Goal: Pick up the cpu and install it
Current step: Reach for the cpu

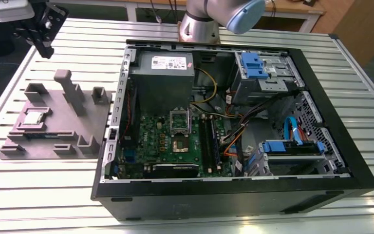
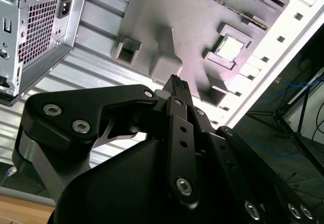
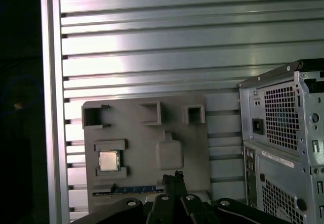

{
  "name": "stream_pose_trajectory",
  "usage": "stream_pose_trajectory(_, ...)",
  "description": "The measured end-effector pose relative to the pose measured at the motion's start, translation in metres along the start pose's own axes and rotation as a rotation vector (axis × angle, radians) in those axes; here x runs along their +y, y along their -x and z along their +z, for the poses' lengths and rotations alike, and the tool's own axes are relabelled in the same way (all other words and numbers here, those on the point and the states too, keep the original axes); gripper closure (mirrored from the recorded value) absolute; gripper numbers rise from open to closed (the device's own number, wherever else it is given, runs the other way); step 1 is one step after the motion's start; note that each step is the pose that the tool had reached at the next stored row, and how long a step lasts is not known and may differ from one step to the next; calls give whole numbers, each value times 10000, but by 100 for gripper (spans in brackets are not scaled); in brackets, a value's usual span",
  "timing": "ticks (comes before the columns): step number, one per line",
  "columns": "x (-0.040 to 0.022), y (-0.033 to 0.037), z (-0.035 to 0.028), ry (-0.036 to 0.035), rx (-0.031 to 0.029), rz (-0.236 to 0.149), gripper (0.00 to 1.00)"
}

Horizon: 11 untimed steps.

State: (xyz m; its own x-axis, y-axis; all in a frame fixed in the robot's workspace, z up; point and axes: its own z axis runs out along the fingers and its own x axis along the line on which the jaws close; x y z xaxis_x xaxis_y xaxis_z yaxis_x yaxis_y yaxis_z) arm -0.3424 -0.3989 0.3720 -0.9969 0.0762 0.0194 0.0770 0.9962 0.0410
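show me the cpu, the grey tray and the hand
cpu [image 3: 109,160], first wrist view, middle of its shiny metal top
grey tray [image 3: 142,148], first wrist view, bare flat face beside the cpu
hand [image 2: 177,82], second wrist view, at its closed fingertips

Ribbed aluminium bench on my exterior view, bright glare across its slats. Wooden desk behind it. In the second wrist view, dark floor past the edge, blue cables trailing.
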Motion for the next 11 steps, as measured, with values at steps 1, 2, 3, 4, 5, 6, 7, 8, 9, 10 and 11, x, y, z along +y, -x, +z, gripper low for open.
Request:
stream_pose_trajectory(1,-1,-8,1,0,0,0,90)
stream_pose_trajectory(2,-1,-13,2,1,0,0,90)
stream_pose_trajectory(3,-2,-14,2,1,-1,-1,90)
stream_pose_trajectory(4,-1,-16,2,0,0,0,90)
stream_pose_trajectory(5,-2,-16,2,0,0,0,90)
stream_pose_trajectory(6,-2,-16,2,0,0,0,90)
stream_pose_trajectory(7,-2,-17,3,0,0,0,90)
stream_pose_trajectory(8,-2,-20,3,0,0,1,90)
stream_pose_trajectory(9,-2,-24,3,0,0,1,90)
stream_pose_trajectory(10,-2,-30,3,1,0,2,90)
stream_pose_trajectory(11,-3,-37,3,0,1,1,90)
